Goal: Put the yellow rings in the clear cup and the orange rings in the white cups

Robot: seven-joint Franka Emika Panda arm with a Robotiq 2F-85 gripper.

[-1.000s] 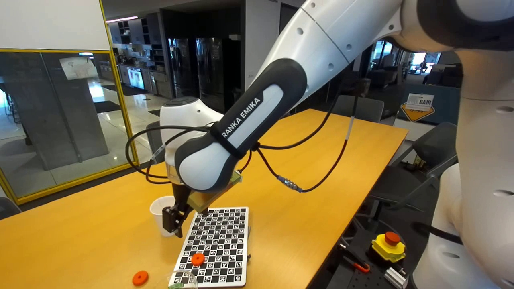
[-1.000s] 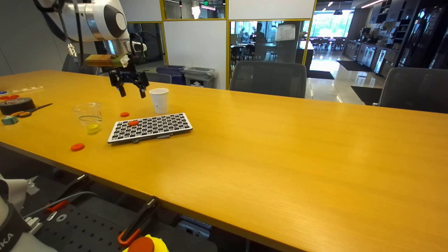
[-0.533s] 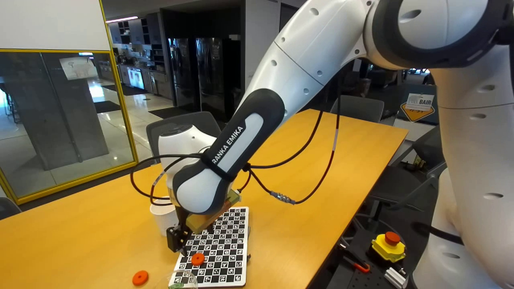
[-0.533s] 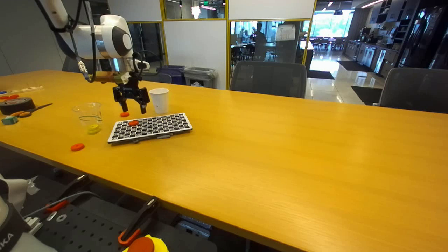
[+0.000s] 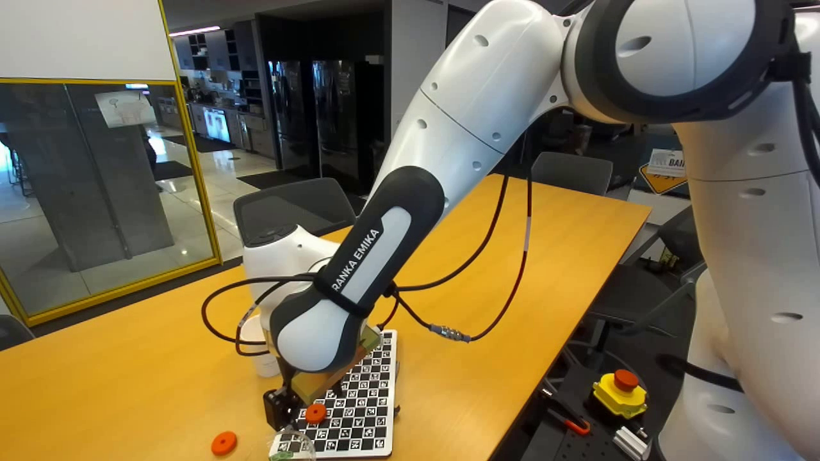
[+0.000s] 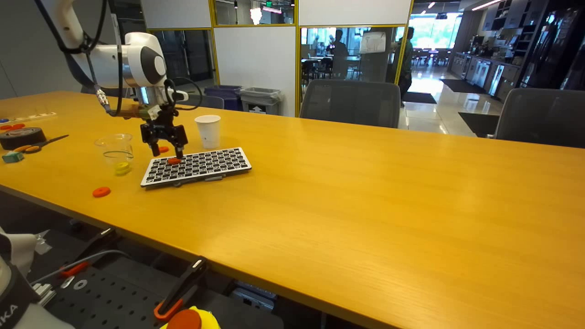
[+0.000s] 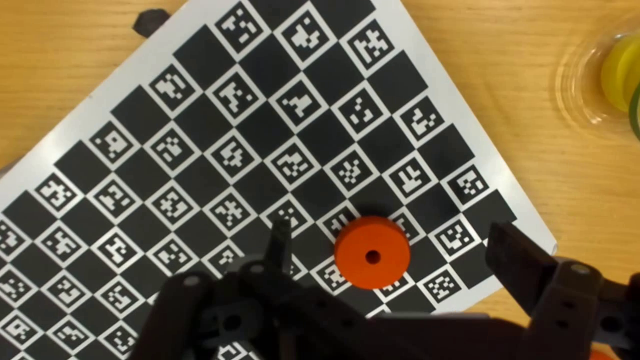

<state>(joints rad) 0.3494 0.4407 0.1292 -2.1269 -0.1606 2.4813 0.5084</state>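
In the wrist view, an orange ring (image 7: 357, 252) lies flat on a checkered board (image 7: 270, 120), right of centre and below the middle of the frame. The black gripper (image 7: 390, 240) enters from the bottom edge, its two fingers (image 7: 517, 265) spread wide: one stands to the left of the ring, one to the right, with a gap on each side, the left gap looking narrower. A clear cup (image 7: 575, 92) is cut off at the upper right. In an exterior view it stands left of the board, yellow rings (image 6: 122, 168) showing through its wall near the bottom. A white cup (image 6: 209, 132) stands upright just behind the board. Another orange ring (image 6: 101, 192) lies on the table (image 6: 365, 205) at the left; a third orange ring (image 6: 163, 149) shows farther back, between the fingers from that angle.
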